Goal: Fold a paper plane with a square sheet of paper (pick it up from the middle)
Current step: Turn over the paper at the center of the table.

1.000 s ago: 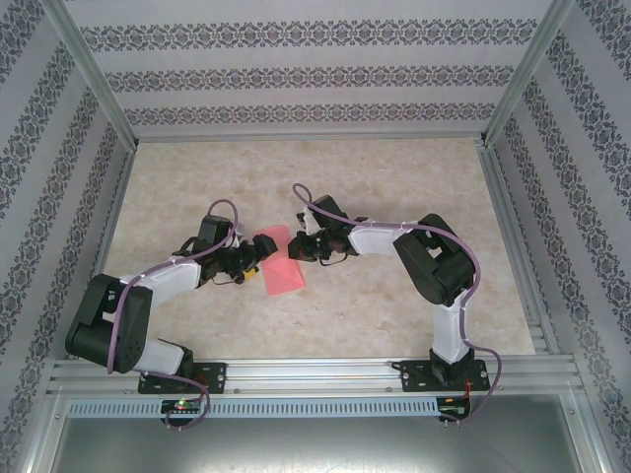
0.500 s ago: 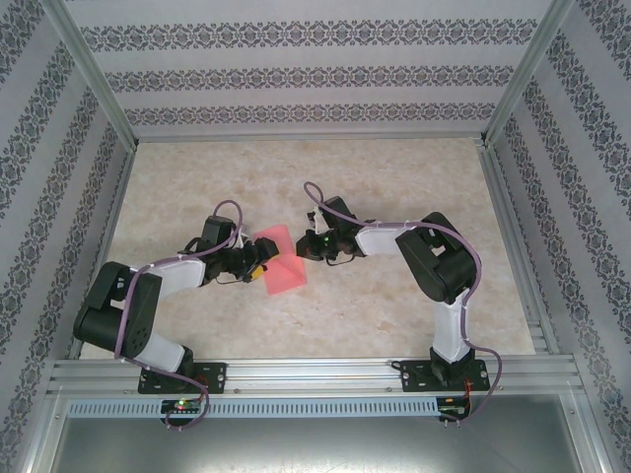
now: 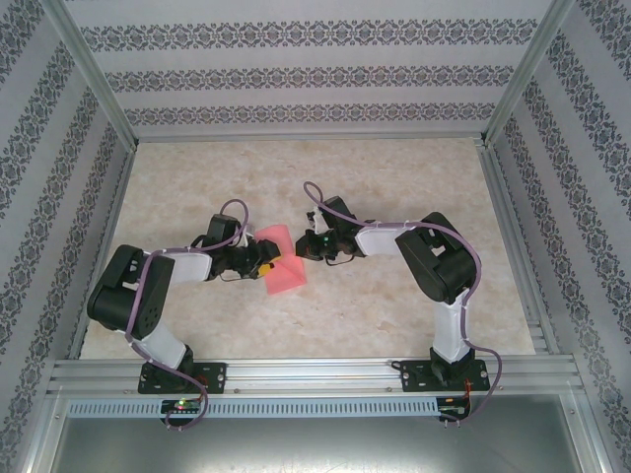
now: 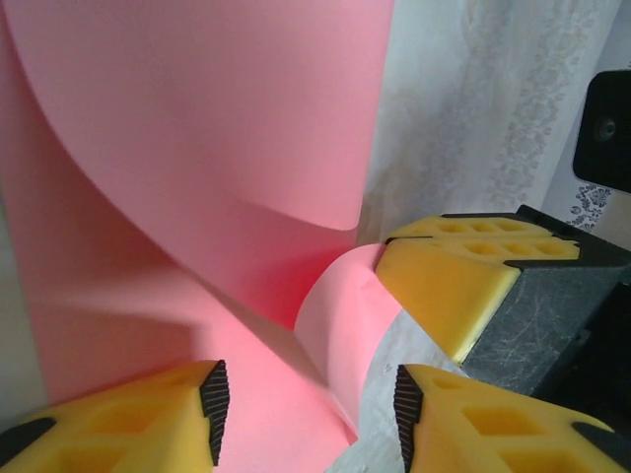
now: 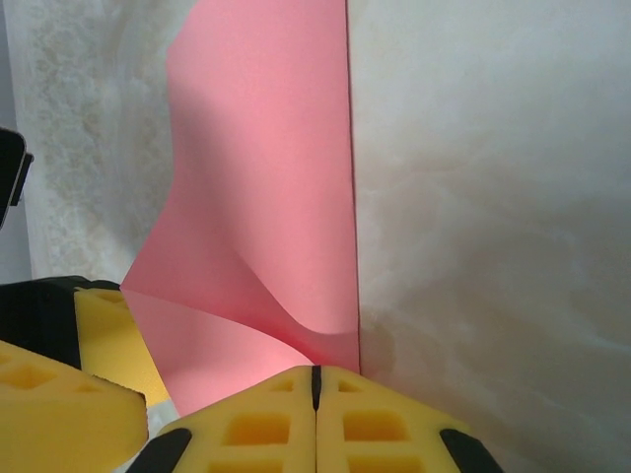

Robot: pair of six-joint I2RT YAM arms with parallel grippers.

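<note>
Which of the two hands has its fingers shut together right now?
The right hand: its yellow fingers meet with no gap, pinching the edge of the pink sheet. The left hand has its fingers apart, the sheet between them.

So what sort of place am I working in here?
Probably a purpose-built robot test cell rather than a home. A silver aluminium-profile frame boxes in a beige marble-look tabletop, and the panel walls with grey floral-striped wallpaper look like a staged backdrop.
</note>
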